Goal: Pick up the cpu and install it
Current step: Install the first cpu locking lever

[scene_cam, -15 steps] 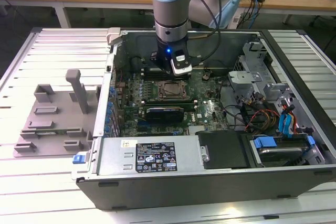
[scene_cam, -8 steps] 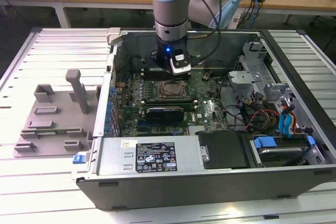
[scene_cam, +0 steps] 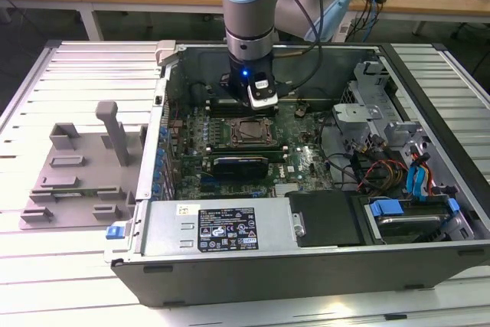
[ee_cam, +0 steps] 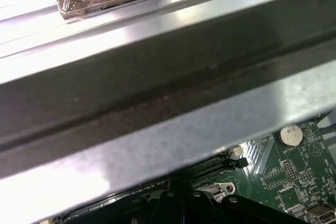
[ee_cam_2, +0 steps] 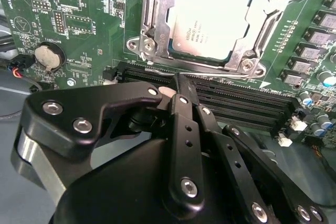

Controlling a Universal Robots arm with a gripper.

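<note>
The computer case (scene_cam: 306, 266) is lying open on the counter (scene_cam: 76, 67). The gripper (ee_cam_2: 177, 81) is hovering over the motherboard (ee_cam_2: 79, 24), its fingers (ee_cam_2: 184, 114) together and empty. The cpu (ee_cam_2: 210, 22) is sitting in the socket frame (ee_cam_2: 157, 24). If it is resting skewed, the pins beneath could be bending. The label (scene_cam: 228, 229) and the cpu's lid are showing small print.

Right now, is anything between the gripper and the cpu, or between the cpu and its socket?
Nothing visible. In the second wrist view the cpu already lies inside the socket's metal frame, its top uncovered. The gripper is beside it over the memory slots, with open space between them.
</note>
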